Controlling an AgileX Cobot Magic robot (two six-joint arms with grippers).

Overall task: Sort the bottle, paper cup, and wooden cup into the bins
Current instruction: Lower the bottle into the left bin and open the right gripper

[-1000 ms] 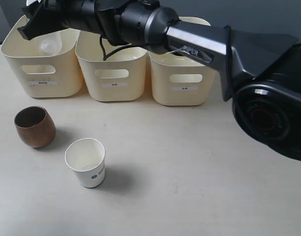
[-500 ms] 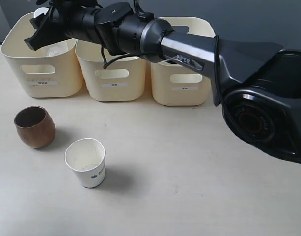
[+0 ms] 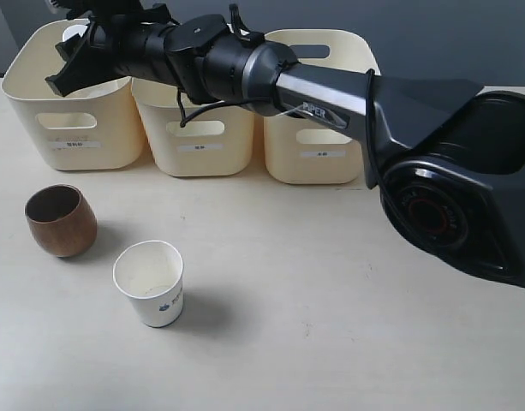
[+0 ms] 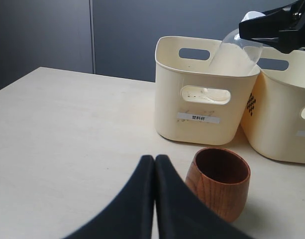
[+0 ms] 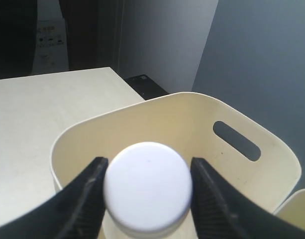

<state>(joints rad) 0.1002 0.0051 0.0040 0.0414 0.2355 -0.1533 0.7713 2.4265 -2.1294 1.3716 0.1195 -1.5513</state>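
Table (image 3: pixel 331 300): arm (image 3: pixel 331 86) reads "PIPER"; bins' (image 3: pixel 198 128) labels illegible.

Bottle largely and bins partly masked by the reaching right arm

In the exterior view, the right arm (image 3: pixel 271 73) hides the far rims of the left bin (image 3: pixel 69 128) and middle bin (image 3: pixel 198 137), and only the white cap of the bottle (image 3: pixel 74 32) shows. The bin labels (image 3: pixel 76 144) are too small to read. The right gripper (image 5: pixel 145 186) is cut off by the wrist picture's lower edge, as is the left gripper (image 4: pixel 154 199).
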